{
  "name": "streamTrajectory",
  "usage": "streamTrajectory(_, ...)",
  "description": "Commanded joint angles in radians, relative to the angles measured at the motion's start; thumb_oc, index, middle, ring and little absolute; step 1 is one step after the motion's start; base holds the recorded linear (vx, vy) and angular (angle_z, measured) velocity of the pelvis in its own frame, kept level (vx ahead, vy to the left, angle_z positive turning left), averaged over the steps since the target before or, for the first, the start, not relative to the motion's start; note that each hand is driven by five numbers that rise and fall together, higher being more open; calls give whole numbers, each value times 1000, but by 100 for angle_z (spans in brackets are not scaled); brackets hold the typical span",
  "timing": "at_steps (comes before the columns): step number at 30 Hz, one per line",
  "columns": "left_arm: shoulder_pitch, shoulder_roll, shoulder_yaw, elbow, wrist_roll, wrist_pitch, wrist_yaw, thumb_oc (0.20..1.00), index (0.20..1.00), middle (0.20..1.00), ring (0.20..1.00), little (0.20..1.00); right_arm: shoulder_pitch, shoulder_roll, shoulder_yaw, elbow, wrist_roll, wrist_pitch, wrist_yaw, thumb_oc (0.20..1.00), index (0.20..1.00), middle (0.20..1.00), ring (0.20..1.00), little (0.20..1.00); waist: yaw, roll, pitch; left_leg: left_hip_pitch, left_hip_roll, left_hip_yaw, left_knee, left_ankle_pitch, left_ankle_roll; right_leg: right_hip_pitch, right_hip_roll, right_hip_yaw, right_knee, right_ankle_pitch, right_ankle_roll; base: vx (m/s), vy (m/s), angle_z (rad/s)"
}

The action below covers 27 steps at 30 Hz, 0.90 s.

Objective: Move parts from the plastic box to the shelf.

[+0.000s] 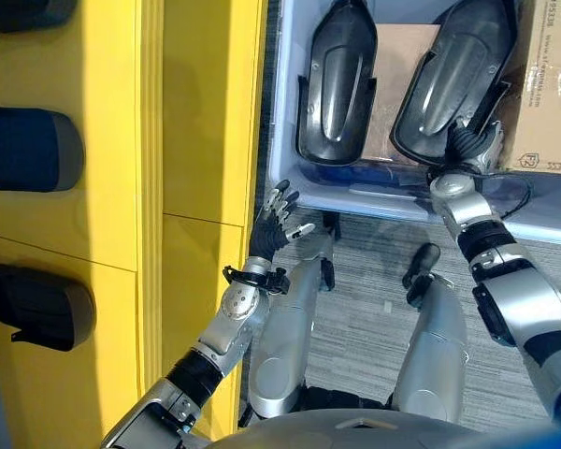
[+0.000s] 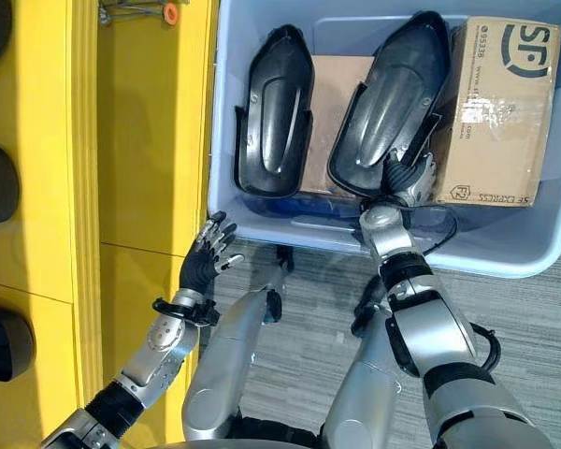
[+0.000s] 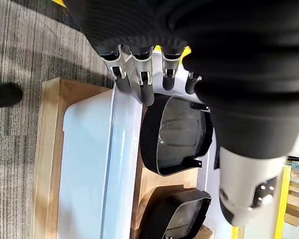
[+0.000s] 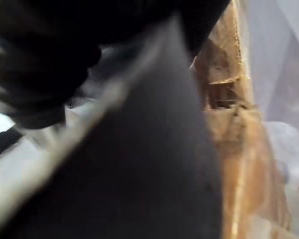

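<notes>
**Robot reaches into bin for second moulded shell**

Two glossy black moulded plastic shells lie side by side in the pale blue plastic box [image 2: 262,19] at the top of the frame, propped on a flat brown cardboard sheet [image 2: 332,84] that keeps them tilted up toward the near wall. The right-hand black shell [image 2: 393,94] has the robot's right hand [image 2: 407,178] at its near end, right of centre, where the narrow lip offers a place to take hold; the fingers sit against the part's edge, but whether they have closed on it cannot be told, the wrist view being blocked by dark plastic at close range. The left-hand black shell [image 2: 273,112] lies untouched beside it. A taped brown cardboard carton [image 2: 505,103] fills the box's right end, crowding the parts together. The left hand [image 2: 206,257], at centre left just below the box's near wall, hovers with fingers spread and holding nothing, seemingly waiting. Along the left edge stands the yellow shelf [image 1: 112,187], where similar dark parts [image 1: 37,304] already rest in a column.
</notes>
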Motion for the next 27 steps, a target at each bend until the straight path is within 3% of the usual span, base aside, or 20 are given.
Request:
streamTrajectory(1,5,14,-24,-71,-2,-24,1,1000,1000,1000,1000,1000,41,-78,18,84,27,91,67,200,200,200,200,200,45,63,12,9,-34,-23,70,-187,-36,-1,37,41,-11,72,-14,4,-30,0)
streamTrajectory(16,13,24,-18,-81,-4,-24,5,1000,1000,1000,1000,1000,43,-98,19,97,15,91,73,200,200,200,200,200,47,60,12,18,-31,-23,64,-187,-37,11,40,34,-20,69,-14,1,-7,0)
streamTrajectory(17,33,19,-10,-75,20,-47,19,1000,1000,1000,1000,1000,122,-86,9,42,26,-91,-5,200,200,200,200,200,29,40,12,53,-19,-12,50,-192,-36,40,44,33,-44,70,-8,-31,-212,2)
streamTrajectory(18,69,3,32,-55,67,-86,84,1000,1000,1000,1000,1000,290,-54,-41,-438,-117,-239,-77,200,200,200,200,200,-41,-33,12,174,10,21,15,-207,-41,140,66,31,-136,95,12,-33,-224,6)
streamTrajectory(26,72,-2,63,-17,84,-95,67,1000,1000,1000,1000,1000,366,-26,-54,-626,-142,-253,-6,200,200,200,200,200,-79,-71,12,326,29,29,-18,-213,-56,274,74,29,-215,106,28,-28,-91,-45)
streamTrajectory(27,64,-3,70,-13,88,-95,65,1000,1000,1000,1000,1000,362,-26,-53,-641,-147,-246,3,200,200,200,200,200,-79,-72,12,327,36,38,-24,-195,-49,277,79,19,-233,129,21,-73,-129,-2)
